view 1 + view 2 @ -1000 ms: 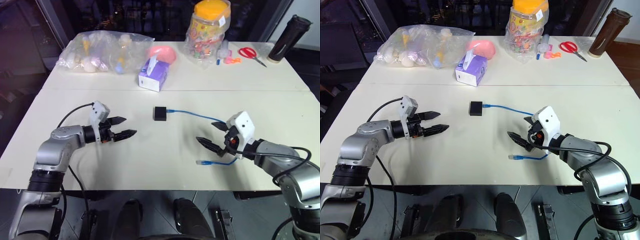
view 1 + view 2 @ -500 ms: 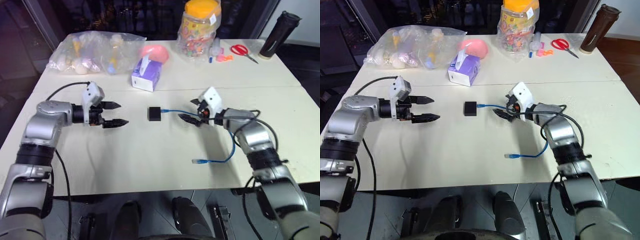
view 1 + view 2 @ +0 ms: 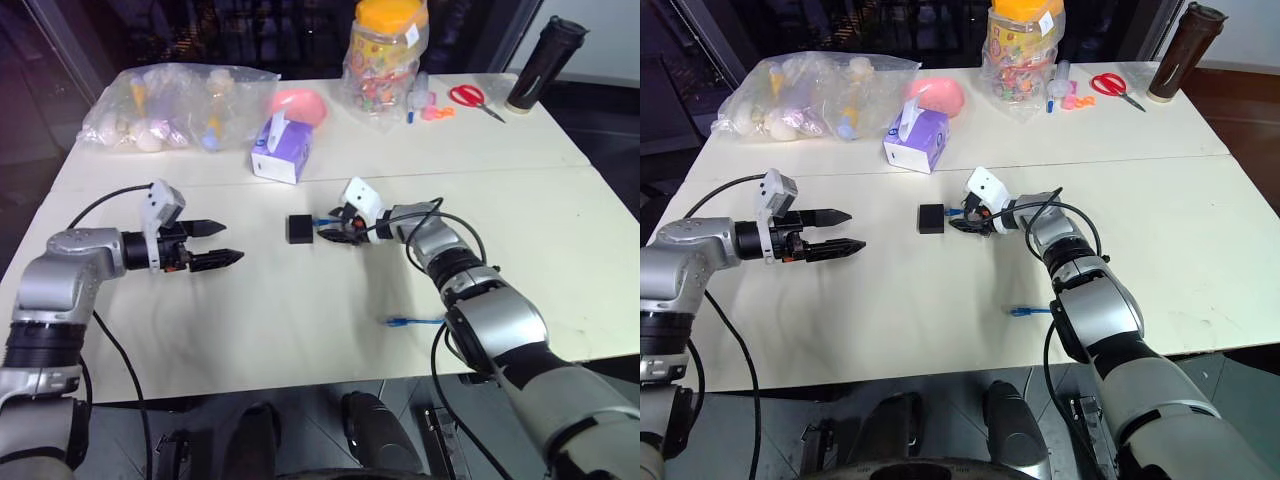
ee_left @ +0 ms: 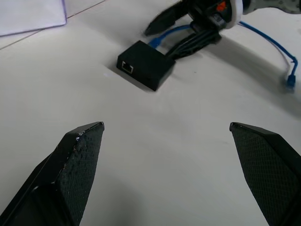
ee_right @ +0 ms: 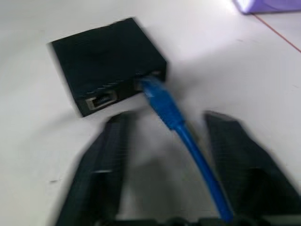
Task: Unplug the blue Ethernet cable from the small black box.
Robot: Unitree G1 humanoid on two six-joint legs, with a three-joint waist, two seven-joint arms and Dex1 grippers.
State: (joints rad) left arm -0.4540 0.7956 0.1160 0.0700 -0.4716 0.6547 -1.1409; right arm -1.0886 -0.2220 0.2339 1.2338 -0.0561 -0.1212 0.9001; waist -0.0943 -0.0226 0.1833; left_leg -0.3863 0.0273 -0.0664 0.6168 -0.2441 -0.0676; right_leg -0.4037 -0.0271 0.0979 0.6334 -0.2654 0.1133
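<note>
Right wrist view: blue cable (image 5: 162,101) sitting plugged into black box (image 5: 107,61), nothing unplugged yet. Right gripper (image 5: 167,165) straddling the cable, jaws apart; left gripper (image 4: 169,174) waiting wide open.

Setting: indoor robot test area, lab-type room rather than a home. Two plain white counters (image 3: 330,320) pushed together edge to edge; the seam runs across the middle of the frame. Props sit along the far edge with no domestic order: clear plastic bag of small bottles (image 3: 170,105) at upper left, purple-and-white tissue box (image 3: 279,152) at upper centre, clear candy jar with orange lid (image 3: 385,55) at top centre, red scissors (image 3: 468,97) and a dark cylindrical flask (image 3: 532,62) at upper right. Beyond the counters, top of frame: dark glass panels in metal framing. No furnishings or appliances visible except a dark chair at left.
</note>
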